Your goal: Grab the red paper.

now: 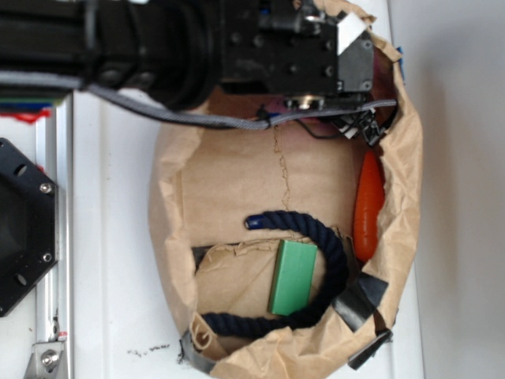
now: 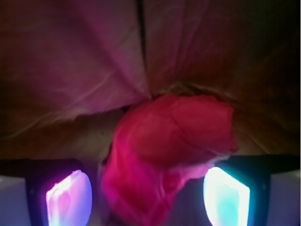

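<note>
Position noted from the wrist view: red paper (image 2: 174,150) lies crumpled directly between the spread fingers of the claw (image 2: 148,195), at the closed end of the brown paper bag (image 1: 237,181), wad bulging forward past the tips, nothing pinched yet.

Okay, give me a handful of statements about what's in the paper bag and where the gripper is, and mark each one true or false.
1. The red paper lies between the gripper's two fingers in the wrist view. True.
2. The green block lies outside the paper bag. False: it is inside the bag.
3. A dark blue rope curves around the green block. True.
4. The orange carrot toy is held by the gripper. False: it lies apart, along the bag's wall.
5. The gripper's fingers have shut tight on the red paper. False: they stand apart on either side.
</note>
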Available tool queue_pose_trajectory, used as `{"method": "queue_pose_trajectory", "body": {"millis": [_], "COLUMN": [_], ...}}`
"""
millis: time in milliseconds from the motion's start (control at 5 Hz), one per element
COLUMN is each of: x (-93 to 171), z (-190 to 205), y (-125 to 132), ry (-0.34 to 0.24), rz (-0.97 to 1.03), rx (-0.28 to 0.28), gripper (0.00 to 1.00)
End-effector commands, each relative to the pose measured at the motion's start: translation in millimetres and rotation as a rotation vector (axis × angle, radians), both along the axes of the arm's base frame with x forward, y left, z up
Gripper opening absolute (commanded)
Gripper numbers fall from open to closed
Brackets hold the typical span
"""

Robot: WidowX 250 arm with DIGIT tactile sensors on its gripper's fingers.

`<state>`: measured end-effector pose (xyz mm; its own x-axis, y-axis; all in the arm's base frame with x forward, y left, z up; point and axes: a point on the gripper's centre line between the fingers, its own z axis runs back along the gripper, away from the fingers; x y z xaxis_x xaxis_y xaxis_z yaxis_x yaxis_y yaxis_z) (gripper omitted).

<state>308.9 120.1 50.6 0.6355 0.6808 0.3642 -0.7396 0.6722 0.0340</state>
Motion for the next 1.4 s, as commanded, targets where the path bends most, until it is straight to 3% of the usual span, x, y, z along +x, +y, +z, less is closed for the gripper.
{"method": "queue_pose_trajectory", "body": {"millis": [0, 200, 400, 600, 800, 1000, 1200], "x": [15.1, 17.2, 14.2, 4.9, -0.9, 0.3, 5.8], "z": [5.4, 4.0, 6.7, 9.4, 20.3, 45.6, 79.3], "y": [27.9, 29.1, 21.1, 6.5, -20.0, -54.4, -79.5], "ry": [-0.038, -0.050, -0.058, -0.065, -0.100, -0.095, -0.061], "rz": [0.022, 0.024, -0.005, -0.048, -0.177, -0.341, -0.463], "rx": [0.032, 0.035, 0.043, 0.005, -0.083, -0.109, -0.238], "gripper": [1.00, 0.00, 0.00, 0.00, 0.00, 0.00, 0.00]}}
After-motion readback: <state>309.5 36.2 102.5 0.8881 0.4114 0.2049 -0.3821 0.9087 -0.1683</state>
